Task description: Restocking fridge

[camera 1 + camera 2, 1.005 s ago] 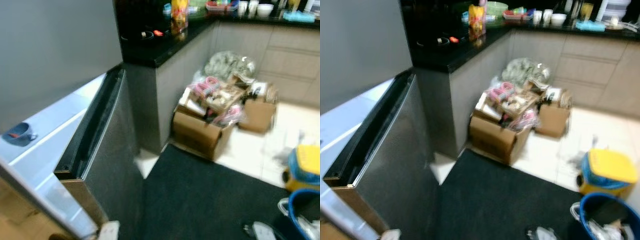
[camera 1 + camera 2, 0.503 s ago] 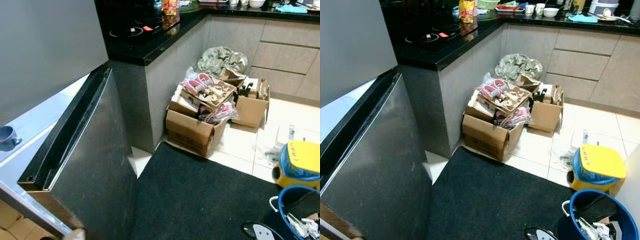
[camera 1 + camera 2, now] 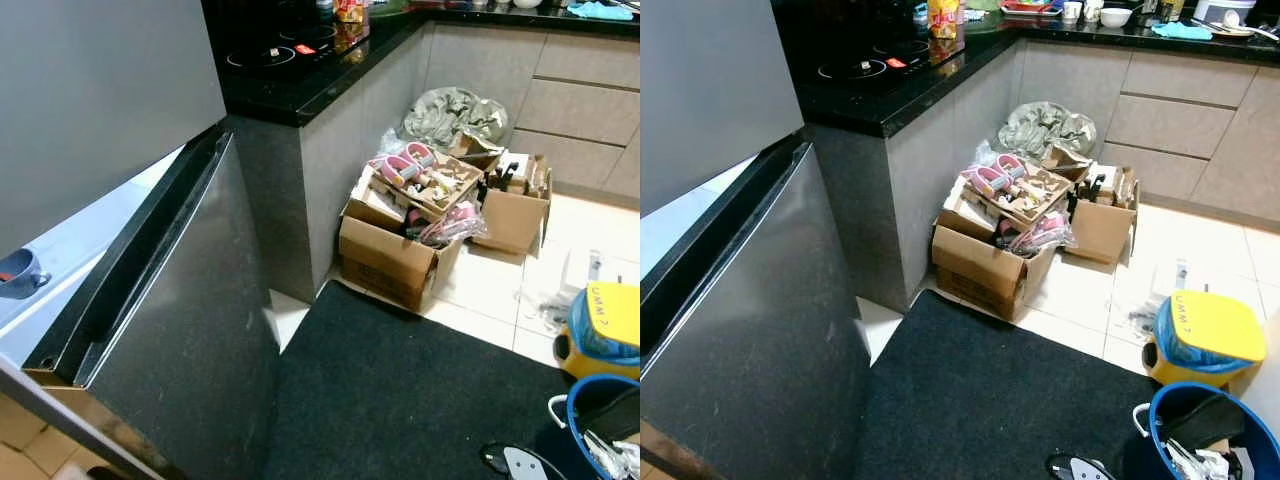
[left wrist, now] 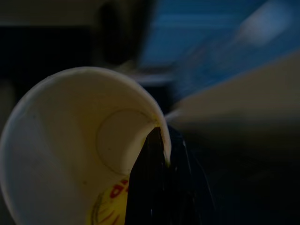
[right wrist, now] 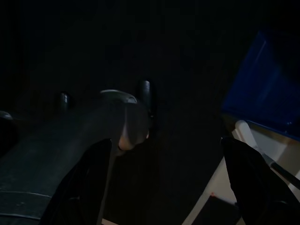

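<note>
The left gripper (image 4: 159, 187) is clamped on the rim of a white paper cup (image 4: 70, 154): one black finger (image 4: 154, 183) lies inside the wall, the cup's open mouth faces the wrist camera, and a yellow item with red print shows low inside it. The cup does not look empty, though the light is poor. Beyond it lie only blurred blue and pale shapes, too soft to name.

The right gripper (image 5: 164, 154) hangs in deep shade with its two black fingers (image 5: 89, 173) spread wide and nothing between them. Past them a grey rounded form can be made out, and to one side a blue rim with a pale strip below it, perhaps the blue bucket (image 3: 1200, 430) on the dark floor mat (image 3: 990, 400).

From the head views, the fridge door (image 3: 170, 330) stands swung open at the robot's left, with a lit white shelf (image 3: 90, 240) behind it holding a small blue mug (image 3: 18, 272). As a judgement, restocking is midway at best: one item is in hand but not yet placed, and the shelf is off to the left of the carrying arm. An open cardboard box (image 3: 395, 255) of goods sits ahead by the black counter (image 3: 300, 80), beside a yellow-lidded bin (image 3: 605, 325), suggesting more remains to be put in.
</note>
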`<state>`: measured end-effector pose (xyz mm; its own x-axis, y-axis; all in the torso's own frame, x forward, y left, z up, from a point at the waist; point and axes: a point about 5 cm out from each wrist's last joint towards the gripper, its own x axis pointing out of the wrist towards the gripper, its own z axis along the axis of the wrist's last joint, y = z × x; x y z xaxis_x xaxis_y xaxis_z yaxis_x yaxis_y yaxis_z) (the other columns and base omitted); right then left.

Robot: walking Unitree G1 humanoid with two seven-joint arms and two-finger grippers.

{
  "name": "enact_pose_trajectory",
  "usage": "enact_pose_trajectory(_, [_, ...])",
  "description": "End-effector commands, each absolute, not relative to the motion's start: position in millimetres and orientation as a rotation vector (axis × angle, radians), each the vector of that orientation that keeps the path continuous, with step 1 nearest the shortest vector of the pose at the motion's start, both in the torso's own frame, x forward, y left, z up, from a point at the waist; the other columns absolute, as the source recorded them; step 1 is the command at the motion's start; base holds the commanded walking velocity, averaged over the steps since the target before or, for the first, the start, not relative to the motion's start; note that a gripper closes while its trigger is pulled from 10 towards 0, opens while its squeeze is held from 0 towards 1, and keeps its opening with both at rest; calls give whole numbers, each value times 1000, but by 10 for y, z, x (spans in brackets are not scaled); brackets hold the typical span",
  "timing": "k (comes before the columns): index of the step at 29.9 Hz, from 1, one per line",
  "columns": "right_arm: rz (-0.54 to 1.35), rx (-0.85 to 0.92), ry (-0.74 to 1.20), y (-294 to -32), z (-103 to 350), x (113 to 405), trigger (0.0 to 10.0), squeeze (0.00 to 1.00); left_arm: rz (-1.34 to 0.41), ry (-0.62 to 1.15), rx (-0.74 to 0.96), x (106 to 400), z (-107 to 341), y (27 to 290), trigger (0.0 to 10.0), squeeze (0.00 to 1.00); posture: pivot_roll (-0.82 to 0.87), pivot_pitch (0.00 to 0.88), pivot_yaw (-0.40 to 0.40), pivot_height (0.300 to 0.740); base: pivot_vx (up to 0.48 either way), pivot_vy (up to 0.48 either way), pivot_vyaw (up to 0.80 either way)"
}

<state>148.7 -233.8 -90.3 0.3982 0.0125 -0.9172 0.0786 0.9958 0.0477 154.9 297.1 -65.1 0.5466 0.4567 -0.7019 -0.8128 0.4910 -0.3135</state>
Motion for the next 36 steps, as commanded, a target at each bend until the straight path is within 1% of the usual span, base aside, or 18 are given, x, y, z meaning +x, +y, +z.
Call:
enact_pose_trajectory(1, [-44,100,1164,-2324,-915,1464,10000,0,801,421,-703,1795,-430,3150,10000,0,-35,0,28,740,0,0,0])
enact_pose_trajectory(2, [-44,100,1164,-2324,-915,1464,10000,0,801,421,-703,1795,-430,3150,10000,0,-35,0,28,740,0,0,0])
enact_pose_trajectory(5, [-44,97,1164,-2330,-913,1464,10000,0,668,240,-741,2208,-124,3197,10000,0,-35,0,28,740,0,0,0])
enact_pose_trajectory(6, [-45,97,1164,-2332,-913,1464,10000,0,590,197,-758,2362,-24,3156,10000,0,-35,0,28,740,0,0,0])
enact_pose_trajectory(8, [-46,97,1163,-2332,-913,1464,10000,0,463,162,-782,2545,78,3047,10000,0,-35,0,28,740,0,0,0])
enact_pose_trajectory(10, [-46,98,1163,-2330,-914,1464,10000,0,357,157,-803,2639,106,2920,10000,0,-35,0,28,740,0,0,0])
enact_pose_trajectory(11, [-46,98,1163,-2330,-914,1464,10000,0,357,157,-803,2639,106,2920,10000,0,-35,0,28,740,0,0,0])
enact_pose_trajectory(13, [-44,98,1164,-2325,-915,1464,10000,0,259,177,-821,2680,82,2770,10000,0,-35,0,28,740,0,0,0])
enact_pose_trajectory(14, [-42,98,1164,-2320,-917,1463,10000,0,201,212,-823,2673,30,2658,10000,0,-33,0,36,740,0,0,0])
enact_pose_trajectory(15, [-42,98,1164,-2320,-917,1463,10000,0,201,212,-823,2673,30,2658,10000,0,-33,0,36,740,0,0,0])
enact_pose_trajectory(16, [-41,99,1165,-2315,-918,1462,10000,0,162,239,-826,2658,-12,2578,10000,0,-33,0,36,740,0,0,0])
enact_pose_trajectory(20, [-36,95,1166,-2304,-921,1463,10000,0,25,375,-839,2504,-230,2266,10000,0,-33,0,36,740,0,0,0])
enact_pose_trajectory(24, [-35,90,1167,-2308,-920,1463,10000,0,-34,452,-844,2373,-347,2154,10000,0,-32,0,33,740,0,0,0])
enact_pose_trajectory(27, [-34,88,1169,-2310,-920,1461,10000,0,-52,489,-847,2303,-401,2120,10000,0,-32,0,33,740,0,0,0])
enact_pose_trajectory(30, [-31,83,1170,-2313,-921,1456,10000,0,-119,544,-884,2198,-477,1996,10000,0,-32,0,33,740,0,0,0])
enact_pose_trajectory(36, [-28,78,1174,-2314,-924,1447,10000,0,-210,587,-916,2133,-519,1841,10000,0,-32,0,33,740,0,0,0])
